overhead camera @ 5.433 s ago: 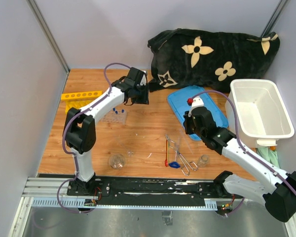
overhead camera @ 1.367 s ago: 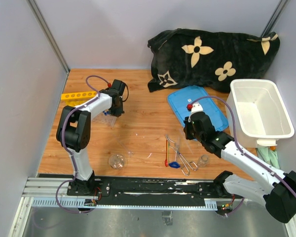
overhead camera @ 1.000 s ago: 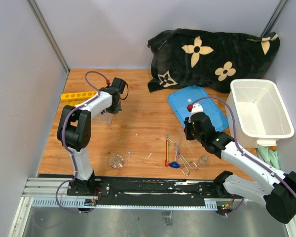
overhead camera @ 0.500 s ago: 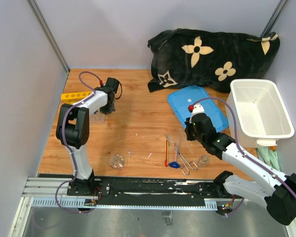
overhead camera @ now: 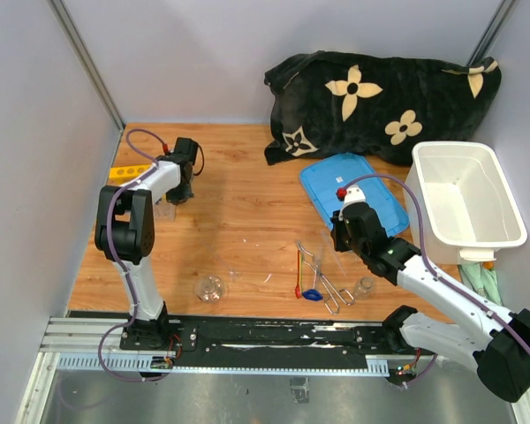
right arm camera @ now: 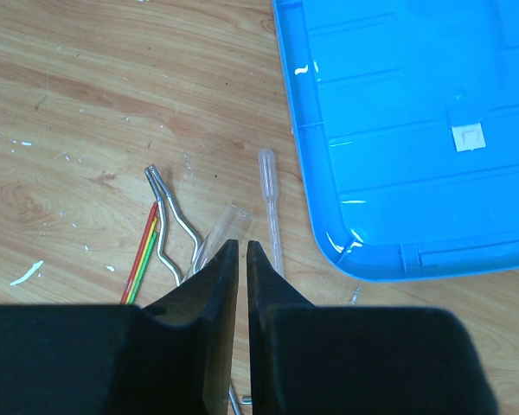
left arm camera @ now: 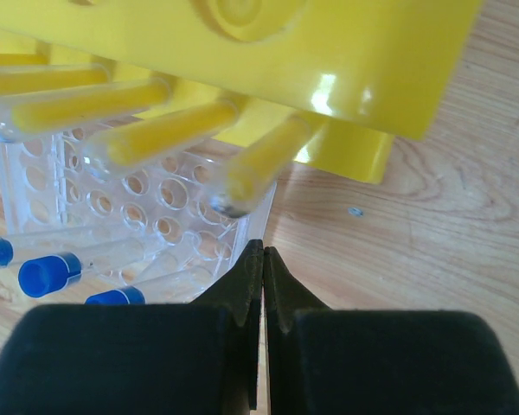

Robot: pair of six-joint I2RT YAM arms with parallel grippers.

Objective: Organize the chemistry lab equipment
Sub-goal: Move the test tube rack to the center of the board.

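Note:
My left gripper (overhead camera: pixel 171 198) (left arm camera: pixel 263 251) is shut and empty, pushing on the side of a clear tube rack (overhead camera: pixel 163 210) (left arm camera: pixel 138 199), right against the yellow holed rack (overhead camera: pixel 128 170) (left arm camera: pixel 329 52). Blue-capped test tubes (left arm camera: pixel 43 275) lie in the clear rack. Over the table's middle, my right gripper (overhead camera: pixel 338 244) (right arm camera: pixel 242 244) hovers shut and holds nothing. Below it lie a clear tube (right arm camera: pixel 214 235), a pipette (right arm camera: pixel 268 207), metal tongs (overhead camera: pixel 322 278) (right arm camera: pixel 169 225) and the red-handled spatula (overhead camera: pixel 299 269) (right arm camera: pixel 143 255). A glass flask (overhead camera: pixel 209 287) and a small beaker (overhead camera: pixel 364 286) stand near the front edge.
A blue lid (overhead camera: pixel 353 190) (right arm camera: pixel 415 130) lies flat just beyond my right gripper. The white tub (overhead camera: pixel 468 243) stands at the right edge, with the black flowered cloth (overhead camera: pixel 380 97) heaped at the back. Grey walls close in the left and rear.
My left gripper has moved left and down toward the yellow rack, and the clear tube rack has come along with it. The right arm has hardly shifted.

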